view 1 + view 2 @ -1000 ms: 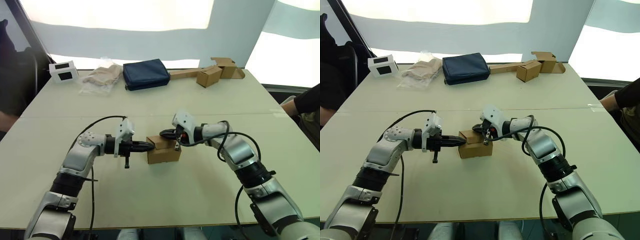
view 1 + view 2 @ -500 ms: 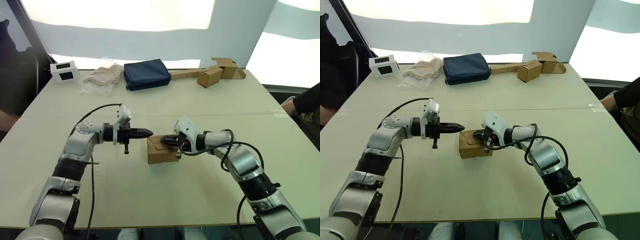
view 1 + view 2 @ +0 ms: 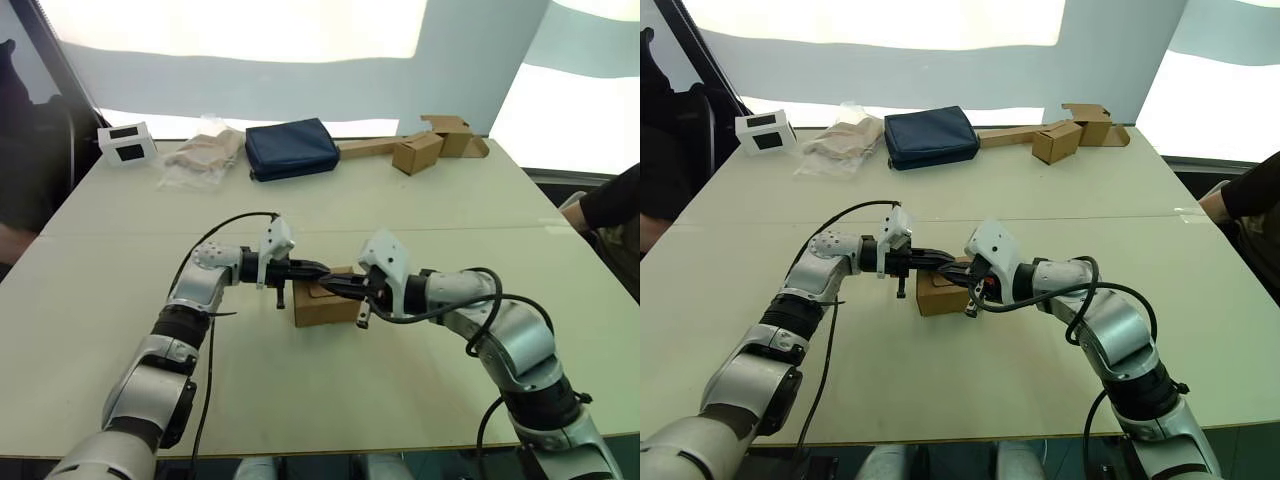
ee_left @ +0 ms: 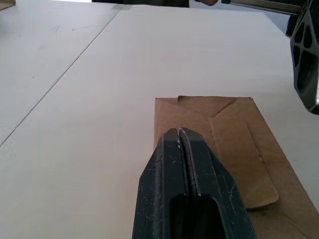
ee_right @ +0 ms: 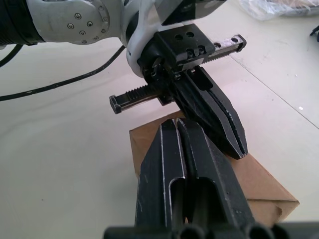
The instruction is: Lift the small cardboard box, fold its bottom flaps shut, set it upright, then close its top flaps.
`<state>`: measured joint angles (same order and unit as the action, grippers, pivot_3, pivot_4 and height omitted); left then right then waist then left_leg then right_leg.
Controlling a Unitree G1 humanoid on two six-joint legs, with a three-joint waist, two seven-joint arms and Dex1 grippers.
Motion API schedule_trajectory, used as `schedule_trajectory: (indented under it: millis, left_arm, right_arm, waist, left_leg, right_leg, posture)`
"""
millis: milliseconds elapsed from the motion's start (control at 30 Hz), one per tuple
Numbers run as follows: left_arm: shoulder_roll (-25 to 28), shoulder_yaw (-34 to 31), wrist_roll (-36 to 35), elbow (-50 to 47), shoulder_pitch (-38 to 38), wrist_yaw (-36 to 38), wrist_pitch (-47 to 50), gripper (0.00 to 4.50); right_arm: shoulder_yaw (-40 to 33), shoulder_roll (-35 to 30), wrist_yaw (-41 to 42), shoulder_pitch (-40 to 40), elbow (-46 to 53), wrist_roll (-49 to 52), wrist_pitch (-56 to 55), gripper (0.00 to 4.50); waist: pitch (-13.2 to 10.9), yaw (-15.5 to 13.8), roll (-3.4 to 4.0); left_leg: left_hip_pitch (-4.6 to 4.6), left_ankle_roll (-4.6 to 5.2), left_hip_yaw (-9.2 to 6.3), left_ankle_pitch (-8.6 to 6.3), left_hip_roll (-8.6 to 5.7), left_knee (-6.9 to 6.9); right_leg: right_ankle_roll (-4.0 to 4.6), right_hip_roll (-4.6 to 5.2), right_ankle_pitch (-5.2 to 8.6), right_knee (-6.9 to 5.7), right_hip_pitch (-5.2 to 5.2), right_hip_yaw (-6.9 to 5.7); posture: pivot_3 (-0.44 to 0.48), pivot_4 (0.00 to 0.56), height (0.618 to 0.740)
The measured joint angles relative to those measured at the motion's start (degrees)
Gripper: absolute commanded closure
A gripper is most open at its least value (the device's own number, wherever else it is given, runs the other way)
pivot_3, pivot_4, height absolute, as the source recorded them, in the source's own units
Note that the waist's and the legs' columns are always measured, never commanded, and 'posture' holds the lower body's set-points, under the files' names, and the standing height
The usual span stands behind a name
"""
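Now the small cardboard box (image 3: 323, 300) sits near the middle of the bench (image 3: 300, 390), resting on its base with its top flaps folded down flat (the notched flap edges are plain in the left wrist view). Both arms reach in toward it from opposite sides, and their tools meet over its top.

The left tool (image 3: 318, 270) comes in from the robot's left with its two black fingers pressed together, nothing between them; its tip lies over the box's top, near the middle of its far edge. The right tool (image 3: 335, 285) comes from the robot's right, fingers likewise closed tight on nothing, its tip pointing across the box top toward the left tool. In the right wrist view the two tools overlap tip to tip above the brown flap, though whether they actually touch one another or the cardboard I cannot tell.

Along the far edge of the bench lie a dark blue pouch (image 3: 291, 148), a crumpled clear bag (image 3: 205, 152) with something tan inside, a small white box (image 3: 127, 142), and two paler cardboard boxes (image 3: 432, 146) joined by a flat cardboard strip. A person's arm (image 3: 600, 208) shows at the right edge.
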<state>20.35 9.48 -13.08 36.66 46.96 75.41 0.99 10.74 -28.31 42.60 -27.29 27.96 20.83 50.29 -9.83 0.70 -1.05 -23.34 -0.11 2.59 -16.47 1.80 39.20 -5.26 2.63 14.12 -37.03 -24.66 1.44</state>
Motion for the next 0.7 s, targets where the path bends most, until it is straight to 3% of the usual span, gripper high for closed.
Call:
schedule_trajectory:
  millis: [700]
  left_arm:
    - [0.3,-1.8,-1.3,-3.8,-0.8,-0.5,6.4,4.48]
  right_arm:
    - [3.9,-0.5,-1.1,-0.6,-7.5,-1.7,-2.1,4.5]
  waist:
    - [0.0,0.1,0.0]
  left_leg:
    - [0.0,0.0,-0.03,0.0,0.0,0.0]
  right_leg:
    - [-0.05,-0.04,-0.03,-0.02,-0.01,-0.01]
  posture:
    - [0.0,0.15,0.74]
